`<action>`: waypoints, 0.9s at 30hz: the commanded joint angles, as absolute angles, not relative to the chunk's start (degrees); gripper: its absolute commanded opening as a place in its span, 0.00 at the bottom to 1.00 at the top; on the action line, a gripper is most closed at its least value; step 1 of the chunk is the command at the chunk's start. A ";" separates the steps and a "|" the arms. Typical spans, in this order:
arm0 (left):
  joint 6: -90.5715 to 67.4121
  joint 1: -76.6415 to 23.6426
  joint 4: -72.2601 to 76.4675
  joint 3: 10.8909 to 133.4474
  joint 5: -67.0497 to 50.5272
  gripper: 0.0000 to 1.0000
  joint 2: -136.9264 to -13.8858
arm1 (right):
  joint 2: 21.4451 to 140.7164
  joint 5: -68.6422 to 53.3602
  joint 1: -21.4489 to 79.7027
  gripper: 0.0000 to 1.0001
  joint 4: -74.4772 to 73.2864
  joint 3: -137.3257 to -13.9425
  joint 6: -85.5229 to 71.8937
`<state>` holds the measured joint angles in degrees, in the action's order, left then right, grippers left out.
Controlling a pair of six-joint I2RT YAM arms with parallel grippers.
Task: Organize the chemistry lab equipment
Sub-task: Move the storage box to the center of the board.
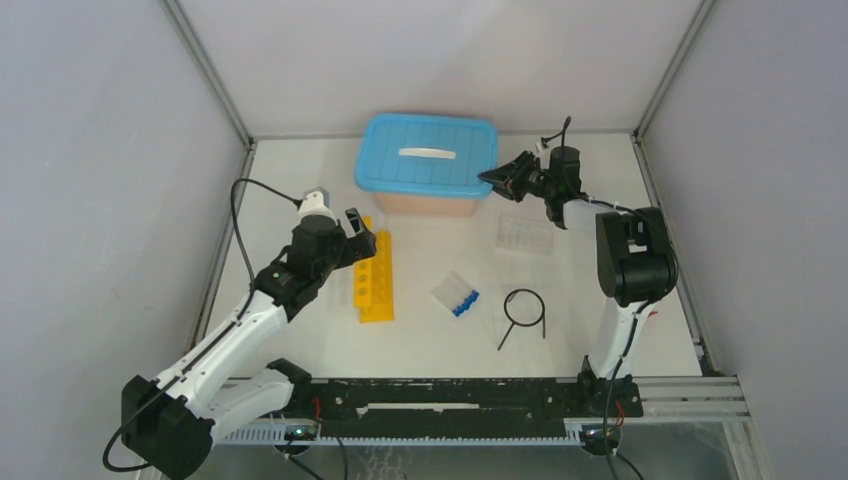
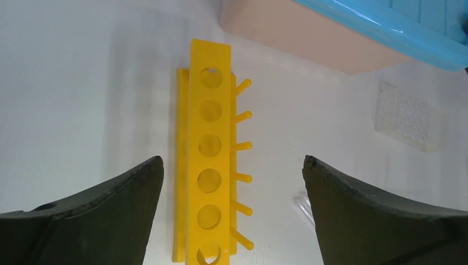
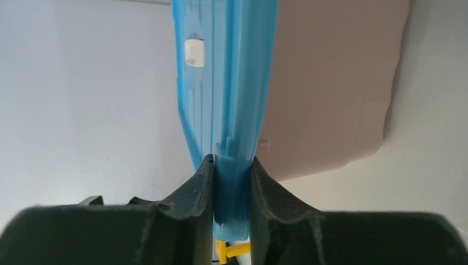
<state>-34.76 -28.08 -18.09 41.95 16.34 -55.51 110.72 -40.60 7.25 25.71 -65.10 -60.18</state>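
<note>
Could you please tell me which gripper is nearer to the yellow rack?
Left. The left gripper hangs open over the yellow rack; the right gripper is farther off, clamped on the blue lid.

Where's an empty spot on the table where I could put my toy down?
The near strip of table in front of the yellow rack and wire ring is bare, and so is the far-left corner beside the blue-lidded box. It's crowded around the tubes, ring and clear tray.

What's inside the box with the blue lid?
Cannot be seen: the blue lid covers the opaque pinkish box. The right end effector grips the lid's edge.
</note>
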 commanded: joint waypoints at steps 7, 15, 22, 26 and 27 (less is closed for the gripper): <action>-35.78 -28.39 -15.89 39.51 18.10 1.00 -54.23 | 111.01 -44.78 7.26 0.00 31.54 -65.66 -63.37; -35.88 -28.39 -16.84 38.13 19.25 1.00 -50.90 | 107.07 -45.94 5.49 0.00 28.21 -62.43 -61.09; -34.07 -28.39 -18.74 37.32 18.22 1.00 -48.88 | 101.60 -48.33 2.71 0.00 21.66 -58.09 -56.52; -32.91 -28.39 -18.91 36.17 17.00 1.00 -49.06 | 98.01 -48.52 1.73 0.00 18.17 -55.13 -54.06; -32.66 -28.39 -18.90 35.88 16.78 1.00 -49.44 | 97.31 -48.52 1.63 0.00 17.59 -54.57 -53.59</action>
<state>-34.48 -28.10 -18.94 37.93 17.74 -49.65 101.75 -47.20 2.35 22.46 -56.69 -59.05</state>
